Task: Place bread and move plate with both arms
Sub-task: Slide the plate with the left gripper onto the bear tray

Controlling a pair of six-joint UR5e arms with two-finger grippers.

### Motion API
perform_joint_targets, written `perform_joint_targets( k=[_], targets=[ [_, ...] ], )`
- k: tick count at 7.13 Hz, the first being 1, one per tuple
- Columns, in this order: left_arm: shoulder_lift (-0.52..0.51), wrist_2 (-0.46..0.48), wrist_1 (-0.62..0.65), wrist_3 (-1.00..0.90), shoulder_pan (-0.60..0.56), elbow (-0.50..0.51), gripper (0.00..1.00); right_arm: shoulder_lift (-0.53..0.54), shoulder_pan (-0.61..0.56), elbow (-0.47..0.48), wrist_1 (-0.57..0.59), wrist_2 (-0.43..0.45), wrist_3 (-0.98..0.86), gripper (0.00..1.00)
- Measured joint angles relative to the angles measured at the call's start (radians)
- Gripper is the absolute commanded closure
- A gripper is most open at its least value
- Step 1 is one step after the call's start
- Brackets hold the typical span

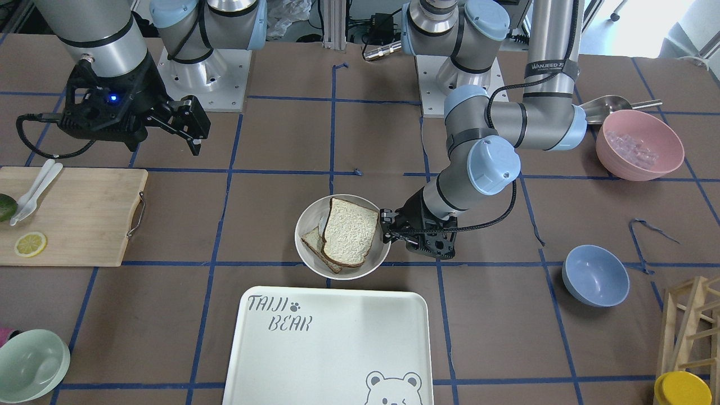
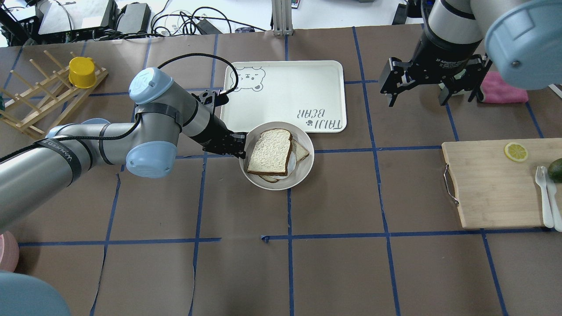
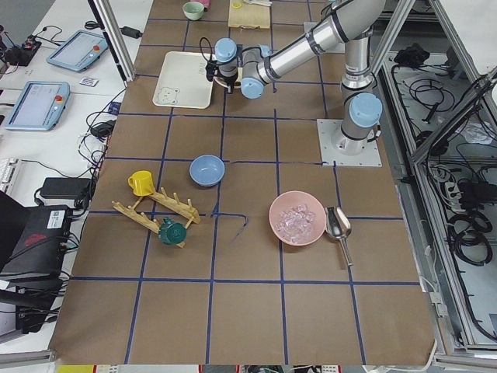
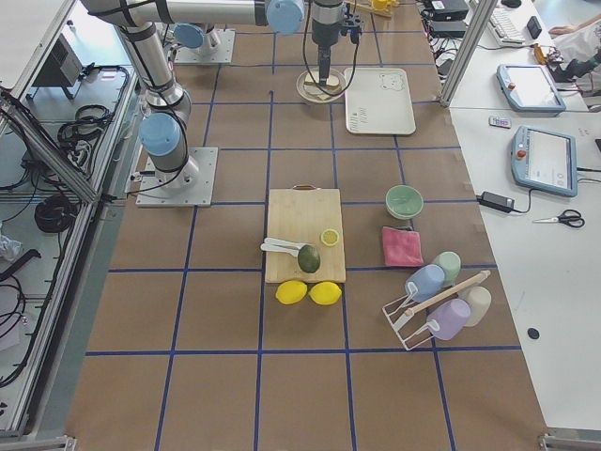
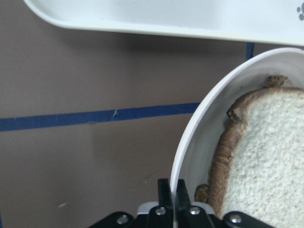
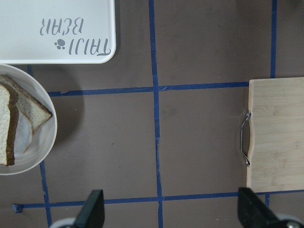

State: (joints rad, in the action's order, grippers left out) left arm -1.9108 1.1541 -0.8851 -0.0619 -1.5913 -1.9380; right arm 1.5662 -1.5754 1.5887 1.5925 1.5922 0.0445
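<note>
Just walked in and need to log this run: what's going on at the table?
The left gripper has its jaws shut on the rim of the plate, right next to the tray. The bread already lies on the plate, over another slice. The right gripper hangs open above the table, away from the plate, holding nothing.

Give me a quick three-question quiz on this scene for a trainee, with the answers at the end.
1. True or false: the plate is empty.
2. Pick one. The left gripper is: A open, B shut on the plate's rim, C out of view.
3. Fill the gap: the right gripper, away from the plate, is ___ (open or shut).

Key: 1 false, the bread lies on it; 2 B; 3 open.
</note>
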Motion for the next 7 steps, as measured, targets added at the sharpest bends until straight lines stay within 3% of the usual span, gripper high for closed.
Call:
perform_joint_targets(
  k=[2, 7],
  targets=[
    [-0.068, -0.026, -0.028, -0.021, 0.007, 0.11, 1.0, 0.0, 0.001, 0.001, 0.0, 0.001, 0.0, 0.0],
    [-0.371, -0.022, -0.06, 0.014, 0.008, 0.511, 1.0, -0.001, 0.001, 0.005, -0.002, 0.001, 0.0, 0.0]
  ],
)
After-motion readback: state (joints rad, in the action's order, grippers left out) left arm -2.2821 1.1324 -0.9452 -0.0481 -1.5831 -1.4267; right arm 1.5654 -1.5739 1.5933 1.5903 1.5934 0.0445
